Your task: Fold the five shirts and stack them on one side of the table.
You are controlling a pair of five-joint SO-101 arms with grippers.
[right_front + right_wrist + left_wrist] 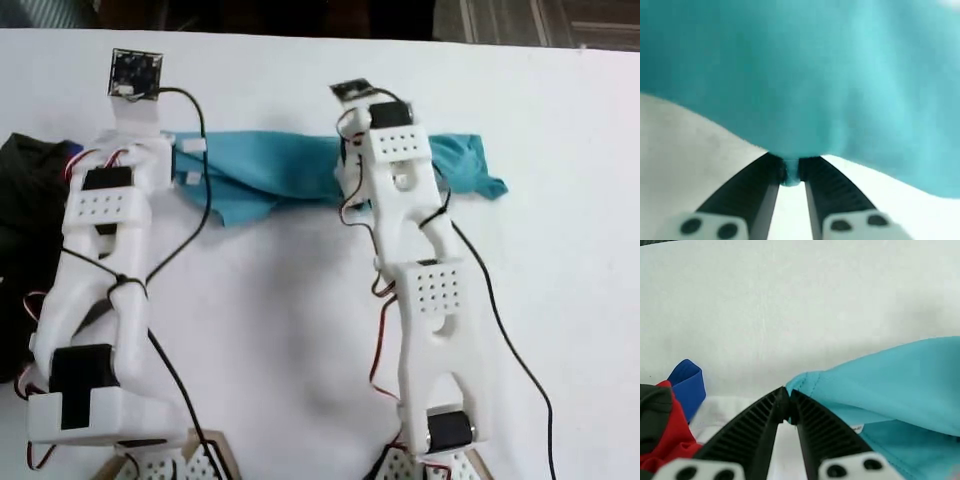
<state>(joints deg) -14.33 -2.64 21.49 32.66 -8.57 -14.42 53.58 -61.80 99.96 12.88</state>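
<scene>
Teal shirt (265, 175) pinched by both grippers nr far edge of table (300, 330).
Shirt lies bunched in a strip along the far side, one end sticking out past the R arm (425, 290). L gripper (786, 402) is clamped on the shirt's hem corner. R gripper (790, 172) is clamped on a fold, w/ cloth draped over its tips. Clothes pile (25, 200) (black, red, blue) sits at table's left edge, beside L arm (95, 270).

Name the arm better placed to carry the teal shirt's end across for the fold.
Left, likely: the left hand is shut on the teal shirt at its end corner, free to swing it over; the right hand pinches fabric nearer the middle and could anchor it.
</scene>
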